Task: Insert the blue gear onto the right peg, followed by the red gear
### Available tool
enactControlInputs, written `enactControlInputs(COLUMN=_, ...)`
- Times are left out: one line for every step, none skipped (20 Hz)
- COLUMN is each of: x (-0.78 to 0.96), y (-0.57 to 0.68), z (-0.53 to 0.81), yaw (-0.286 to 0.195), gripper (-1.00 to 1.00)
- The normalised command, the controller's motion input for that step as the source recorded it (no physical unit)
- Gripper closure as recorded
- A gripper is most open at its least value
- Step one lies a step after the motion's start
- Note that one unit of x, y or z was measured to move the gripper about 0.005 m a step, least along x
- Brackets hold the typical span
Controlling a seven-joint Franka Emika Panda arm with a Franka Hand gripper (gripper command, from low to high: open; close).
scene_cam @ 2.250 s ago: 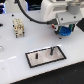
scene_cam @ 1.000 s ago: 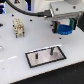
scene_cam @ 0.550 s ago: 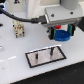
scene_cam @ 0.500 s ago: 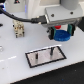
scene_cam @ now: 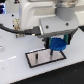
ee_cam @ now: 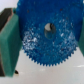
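My gripper (scene_cam: 58, 46) is shut on the blue gear (scene_cam: 59, 44), which hangs just above the far right end of the white plate (scene_cam: 33, 62) with its black border. In the wrist view the blue gear (ee_cam: 45, 47) fills the picture, with its centre hole showing. A green pad (ee_cam: 8, 44) presses on each side of it, so the gripper (ee_cam: 45, 42) is shut on its rim. The right peg (scene_cam: 52, 54) is a thin dark pin just below the gear's edge. The red gear is out of view.
A second identical pin (scene_cam: 36, 58) stands on the plate toward the exterior view's left. The white arm body (scene_cam: 35, 17) and black cables (scene_cam: 10, 27) loom behind the plate. A small white object (scene_cam: 1, 49) lies at the left edge.
The gripper has carried the blue gear down and slightly toward the exterior view's left, from behind the plate to just over its right end.
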Motion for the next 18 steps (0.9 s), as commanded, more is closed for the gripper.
enactControlInputs(x=0.29, y=-0.12, z=-0.06, yaw=0.000, gripper=1.00)
enactControlInputs(x=0.24, y=-0.13, z=-0.04, yaw=0.000, gripper=1.00)
enactControlInputs(x=0.23, y=-0.11, z=-0.07, yaw=0.000, gripper=1.00)
enactControlInputs(x=0.24, y=-0.16, z=-0.04, yaw=0.000, gripper=1.00)
enactControlInputs(x=0.20, y=-0.14, z=-0.09, yaw=0.000, gripper=1.00)
enactControlInputs(x=0.20, y=-0.08, z=-0.04, yaw=0.000, gripper=1.00)
enactControlInputs(x=0.15, y=-0.08, z=-0.13, yaw=0.000, gripper=1.00)
enactControlInputs(x=0.13, y=-0.03, z=-0.06, yaw=0.000, gripper=1.00)
enactControlInputs(x=0.12, y=-0.01, z=-0.10, yaw=0.000, gripper=1.00)
enactControlInputs(x=0.13, y=0.02, z=-0.06, yaw=0.000, gripper=1.00)
enactControlInputs(x=0.15, y=0.01, z=-0.03, yaw=0.000, gripper=1.00)
enactControlInputs(x=0.07, y=-0.16, z=-0.14, yaw=0.000, gripper=1.00)
enactControlInputs(x=0.09, y=0.00, z=0.25, yaw=0.000, gripper=1.00)
enactControlInputs(x=0.02, y=0.00, z=0.22, yaw=0.000, gripper=1.00)
enactControlInputs(x=0.04, y=0.00, z=0.19, yaw=0.000, gripper=1.00)
enactControlInputs(x=0.03, y=0.00, z=-0.10, yaw=0.000, gripper=1.00)
enactControlInputs(x=0.04, y=-0.01, z=0.20, yaw=0.000, gripper=1.00)
enactControlInputs(x=0.03, y=0.01, z=0.25, yaw=0.000, gripper=1.00)
